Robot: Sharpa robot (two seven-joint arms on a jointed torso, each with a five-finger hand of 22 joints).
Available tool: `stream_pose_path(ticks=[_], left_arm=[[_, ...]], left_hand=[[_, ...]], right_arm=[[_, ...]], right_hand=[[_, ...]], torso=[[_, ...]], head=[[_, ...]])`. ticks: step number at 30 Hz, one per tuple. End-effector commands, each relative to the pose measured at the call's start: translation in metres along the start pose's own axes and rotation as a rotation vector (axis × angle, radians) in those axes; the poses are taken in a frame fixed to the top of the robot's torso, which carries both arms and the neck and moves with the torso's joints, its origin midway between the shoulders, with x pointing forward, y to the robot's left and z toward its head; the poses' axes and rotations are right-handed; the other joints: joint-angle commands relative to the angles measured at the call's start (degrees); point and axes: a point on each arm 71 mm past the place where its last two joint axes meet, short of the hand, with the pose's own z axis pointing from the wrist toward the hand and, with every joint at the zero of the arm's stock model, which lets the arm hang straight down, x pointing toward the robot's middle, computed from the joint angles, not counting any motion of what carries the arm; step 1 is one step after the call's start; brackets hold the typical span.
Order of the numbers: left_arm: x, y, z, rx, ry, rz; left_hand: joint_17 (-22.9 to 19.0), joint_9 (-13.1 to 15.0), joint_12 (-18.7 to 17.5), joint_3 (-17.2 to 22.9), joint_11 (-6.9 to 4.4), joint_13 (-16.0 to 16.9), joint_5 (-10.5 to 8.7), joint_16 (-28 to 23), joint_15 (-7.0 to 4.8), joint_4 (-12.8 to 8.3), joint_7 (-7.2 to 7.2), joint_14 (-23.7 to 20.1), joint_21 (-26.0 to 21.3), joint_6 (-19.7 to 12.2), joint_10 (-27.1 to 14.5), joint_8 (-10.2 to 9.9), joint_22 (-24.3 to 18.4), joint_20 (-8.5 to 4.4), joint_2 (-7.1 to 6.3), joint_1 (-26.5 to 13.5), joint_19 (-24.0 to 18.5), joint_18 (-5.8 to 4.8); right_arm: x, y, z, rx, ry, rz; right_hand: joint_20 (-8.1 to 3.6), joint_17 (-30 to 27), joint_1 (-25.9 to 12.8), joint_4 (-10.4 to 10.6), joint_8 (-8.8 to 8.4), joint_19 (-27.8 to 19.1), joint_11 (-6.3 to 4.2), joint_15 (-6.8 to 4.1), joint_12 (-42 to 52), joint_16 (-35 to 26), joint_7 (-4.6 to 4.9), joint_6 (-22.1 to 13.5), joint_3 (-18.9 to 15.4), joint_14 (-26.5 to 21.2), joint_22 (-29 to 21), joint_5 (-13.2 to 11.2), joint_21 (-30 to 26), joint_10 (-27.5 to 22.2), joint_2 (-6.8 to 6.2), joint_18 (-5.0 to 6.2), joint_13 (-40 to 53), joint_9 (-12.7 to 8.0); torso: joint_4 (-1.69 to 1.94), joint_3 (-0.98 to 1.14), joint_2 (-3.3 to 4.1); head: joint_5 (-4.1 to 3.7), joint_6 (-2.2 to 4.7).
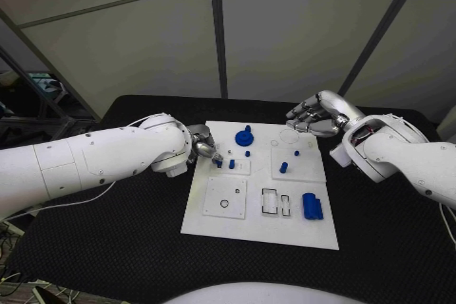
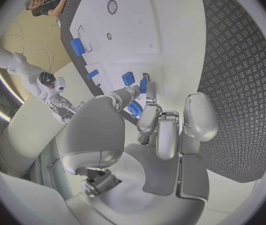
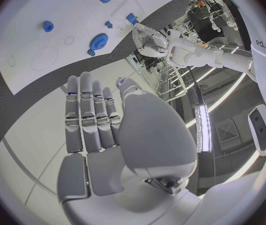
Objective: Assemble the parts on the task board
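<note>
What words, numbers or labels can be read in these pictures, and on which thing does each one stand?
"edu": partial dark letters on the robot's own light casing, seen in the right wrist view; the rest is cut off.
Task board: outlines and circles only, no readable text.
Blue parts such as the cylinder and the gear: no markings.
Left hand and right hand: no readable labels.

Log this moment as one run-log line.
left robot hand: at small blue peg, grip unclear | right robot hand: open, above white task board
</note>
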Motion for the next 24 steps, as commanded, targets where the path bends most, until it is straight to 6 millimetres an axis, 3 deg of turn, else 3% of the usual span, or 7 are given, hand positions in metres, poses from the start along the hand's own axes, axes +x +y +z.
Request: stream_pose_path(ticks=[1,24], left_arm=[[0.0016,-0.0001,0.0004,-0.012,0.024,0.056],[0.0029,-0.0015,0.0002,-0.011,0.032,0.075]], left_hand=[[7.72,0.34,0.07,8.31,-0.31,0.05,0.25,0.18,-0.42,-8.16,0.04,4.26,0.26,0.19,0.58,0.32,9.04,-0.05,0.04,0.59,0.53,-0.59],[7.71,0.38,0.07,8.35,-0.3,0.06,0.4,0.17,-0.42,-8.2,0.05,4.26,0.17,0.19,0.61,0.36,9.01,-0.06,0.0,0.59,0.51,-0.57]], right_arm=[[-0.0006,0.0017,0.0006,-0.008,-0.003,0.003],[-0.0001,0.0017,0.0011,-0.009,0.0,0.003]], right_hand=[[0.2,-0.06,0.04,0.1,-0.19,0.21,0.33,0.25,-0.26,-0.11,0.45,0.0,0.39,0.11,-0.06,0.26,-0.14,0.01,-0.6,0.61,-0.06,-0.08],[0.23,-0.12,0.02,0.1,-0.25,0.22,0.35,0.28,-0.3,-0.24,0.47,-0.03,0.41,0.13,-0.14,0.27,-0.27,0.0,-0.61,0.62,-0.12,-0.08]], torso=[[0.07,0.03,-0.04],[0.07,0.01,-0.04]], head=[[0.02,-0.05],[0.0,-0.15]])
